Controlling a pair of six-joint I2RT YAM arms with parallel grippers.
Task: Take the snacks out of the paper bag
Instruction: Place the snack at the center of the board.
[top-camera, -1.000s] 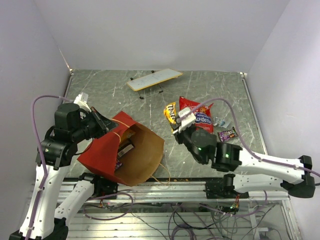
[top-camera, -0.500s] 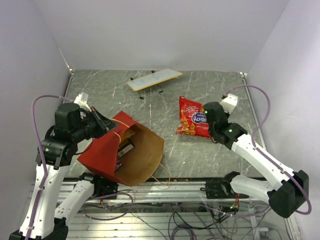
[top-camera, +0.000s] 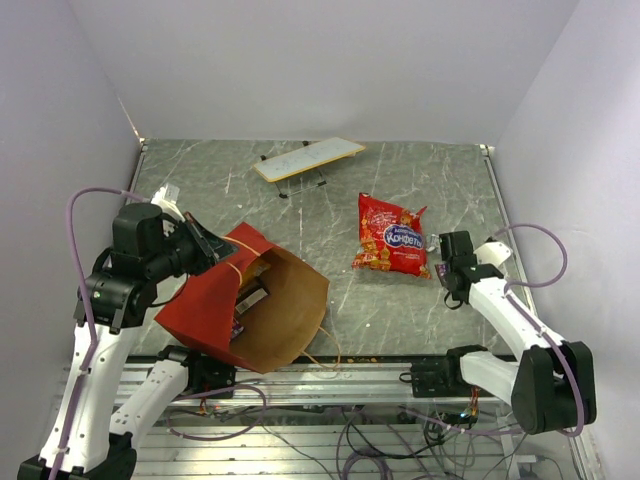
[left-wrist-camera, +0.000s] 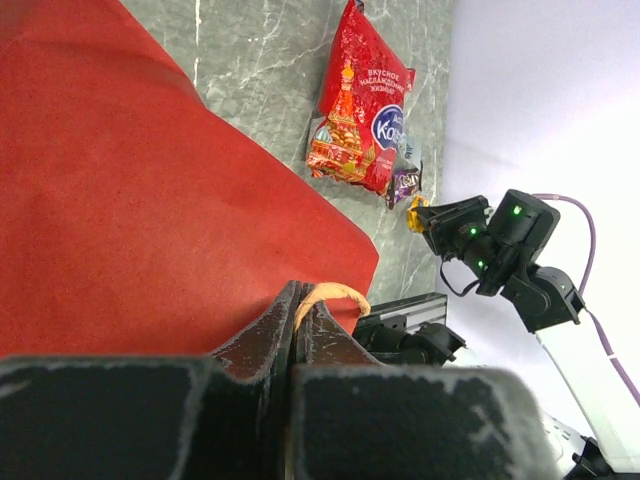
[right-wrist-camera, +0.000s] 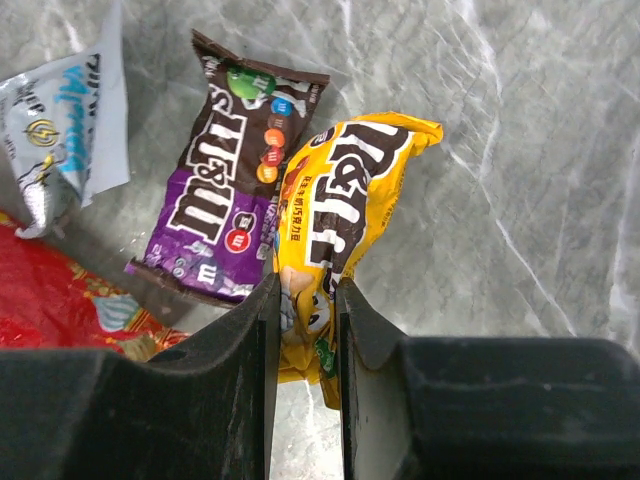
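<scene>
Top and wrist views of the table (top-camera: 420, 170), with two arms and two tools. One paper bag (top-camera: 245, 300), red outside and brown inside, lies tilted at the near left with its mouth open toward the right; at least two dark packets (top-camera: 251, 297) can be made out inside it. The left tool (left-wrist-camera: 297, 300) is closed tight on the bag's red rim, with one tan string handle (left-wrist-camera: 335, 293) looped just past the fingertips. One red chip bag (top-camera: 390, 238) lies flat right of centre, well apart from the paper bag; Cyrillic lettering, a blue oval logo and a drawn towered building are seen on it, the logo only partly readable. Three small packets are counted just to its right: one yellow packet (right-wrist-camera: 340, 210), one brown-and-purple packet (right-wrist-camera: 235, 210) and one silver packet (right-wrist-camera: 60, 130). "m&m's" is printed on the first two; the blue writing on the silver one cannot be read. The right tool (right-wrist-camera: 305, 310) is narrowed onto the lower end of the yellow packet, which is pinched between both fingers and overlaps the edge of the brown-and-purple packet; whether it rests on the table cannot be told. One white board (top-camera: 308, 159) on thin legs stands at the far side. Compared with one second earlier, the right arm has been drawn from the table's centre to the right edge, and the yellow packet has been carried from the left of the chip bag to its right; the paper bag, left arm and chip bag are unchanged.
</scene>
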